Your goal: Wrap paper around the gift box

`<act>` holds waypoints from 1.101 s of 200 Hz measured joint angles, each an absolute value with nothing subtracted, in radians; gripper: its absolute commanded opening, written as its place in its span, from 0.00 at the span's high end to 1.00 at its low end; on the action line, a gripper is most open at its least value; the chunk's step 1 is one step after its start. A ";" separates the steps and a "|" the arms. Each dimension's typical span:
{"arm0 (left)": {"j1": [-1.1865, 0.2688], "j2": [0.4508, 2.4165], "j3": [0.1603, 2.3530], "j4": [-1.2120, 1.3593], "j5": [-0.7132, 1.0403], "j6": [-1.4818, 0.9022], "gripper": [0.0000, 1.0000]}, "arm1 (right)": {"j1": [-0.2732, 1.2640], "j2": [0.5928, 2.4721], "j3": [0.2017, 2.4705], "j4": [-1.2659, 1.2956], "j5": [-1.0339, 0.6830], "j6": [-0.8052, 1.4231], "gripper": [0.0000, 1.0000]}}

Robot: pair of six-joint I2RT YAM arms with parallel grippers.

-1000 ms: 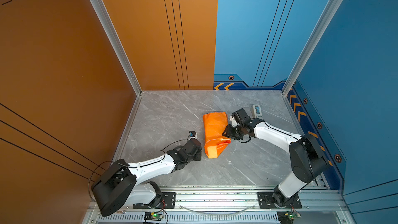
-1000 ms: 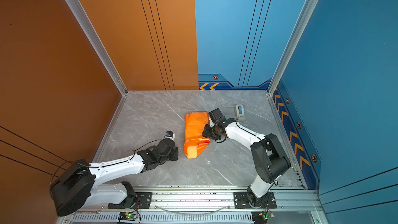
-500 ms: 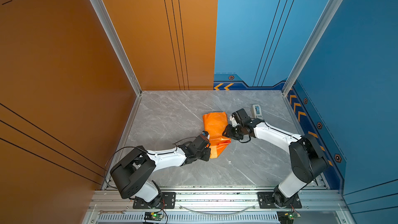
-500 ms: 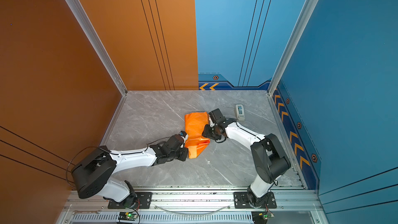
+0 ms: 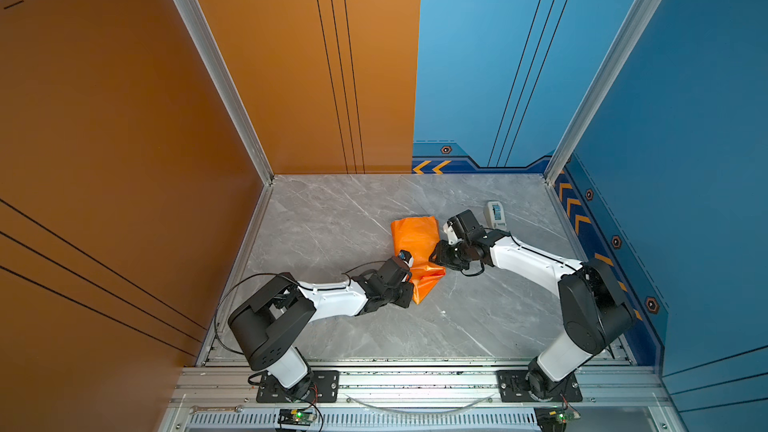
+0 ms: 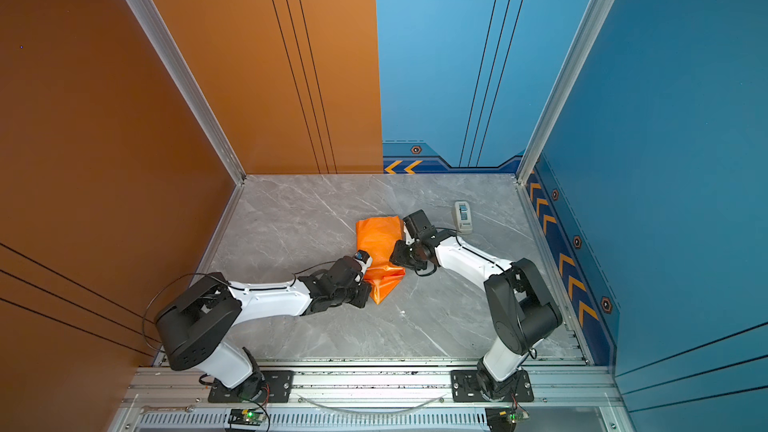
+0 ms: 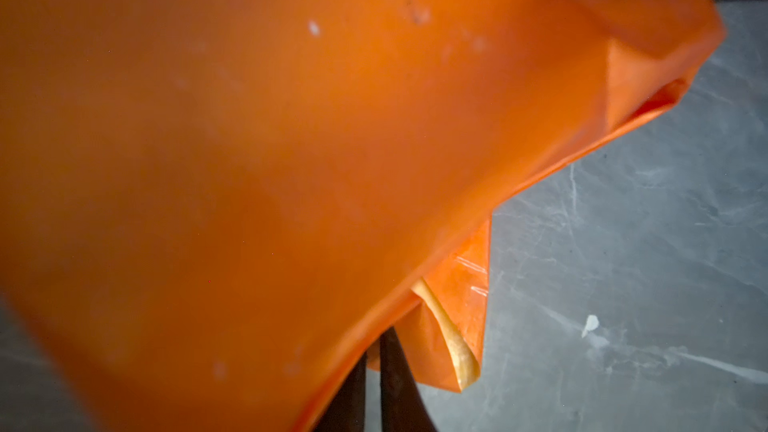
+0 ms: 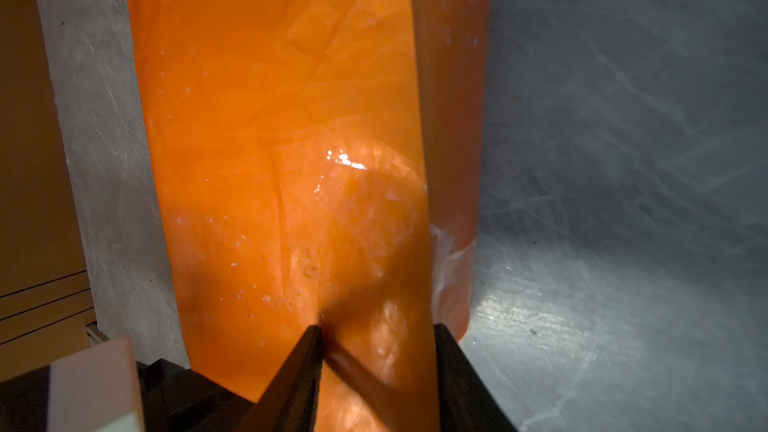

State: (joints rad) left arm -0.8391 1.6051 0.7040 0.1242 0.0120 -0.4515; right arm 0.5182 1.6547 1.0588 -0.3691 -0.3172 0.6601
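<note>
The paper point(image 5: 415, 238) point(image 6: 378, 234) lies orange side out, folded into a long parcel on the table. The gift box is hidden. My left gripper point(image 5: 410, 286) point(image 6: 368, 289) is at the parcel's near end. In the left wrist view point(image 7: 374, 342) its two dark fingers point(image 7: 395, 380) stand almost together under an overhanging flap of paper point(image 7: 291, 139); a pale yellow underside point(image 7: 453, 338) curls beside them. My right gripper point(image 5: 434, 257) point(image 8: 376, 330) is part open at the parcel's right edge.
A small white-grey tape dispenser point(image 5: 495, 214) point(image 6: 463, 217) stands behind the right arm on the grey marble table point(image 5: 332, 222). Orange and blue walls close the table in on three sides. A strip of clear tape point(image 7: 473, 272) shows on the paper's near flap.
My left arm has swung right from bare table to the parcel's near end, its gripper staying shut. The right gripper has kept its place.
</note>
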 measured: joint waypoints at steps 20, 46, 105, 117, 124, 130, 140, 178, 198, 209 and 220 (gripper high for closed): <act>-0.839 1.623 0.710 0.146 0.007 -0.450 0.88 | 0.518 1.653 1.056 -0.365 -0.317 0.660 0.56; -0.839 1.663 0.721 0.166 0.004 -0.442 0.87 | 0.518 1.652 1.055 -0.363 -0.317 0.660 0.56; -0.839 1.684 0.739 0.176 -0.017 -0.434 0.85 | 0.518 1.644 1.045 -0.353 -0.316 0.663 0.51; -0.839 1.684 0.739 0.176 -0.020 -0.434 0.85 | 0.519 1.639 1.040 -0.350 -0.313 0.663 0.49; -0.839 1.684 0.739 0.176 -0.022 -0.434 0.85 | 0.519 1.635 1.036 -0.349 -0.310 0.663 0.48; -0.839 1.684 0.739 0.176 -0.022 -0.434 0.85 | 0.519 1.630 1.032 -0.349 -0.309 0.663 0.48; -0.839 1.684 0.739 0.176 -0.024 -0.434 0.85 | 0.519 1.616 1.024 -0.352 -0.308 0.663 0.48; -0.839 1.684 0.739 0.176 -0.025 -0.434 0.85 | 0.506 1.449 0.955 -0.377 -0.278 0.678 0.47; -0.839 1.684 0.739 0.176 -0.025 -0.434 0.86 | 0.489 1.316 0.887 -0.385 -0.265 0.722 0.49; -0.839 1.684 0.739 0.176 -0.025 -0.434 0.85 | 0.484 1.250 0.839 -0.385 -0.263 0.759 0.51; -0.839 1.684 0.739 0.176 -0.025 -0.434 0.85 | 0.487 1.186 0.781 -0.383 -0.265 0.809 0.52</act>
State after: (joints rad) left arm -0.8391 1.6844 0.7391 0.1764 -0.0250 -0.4339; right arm 0.4866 1.1858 0.7811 -0.3828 -0.2649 0.8085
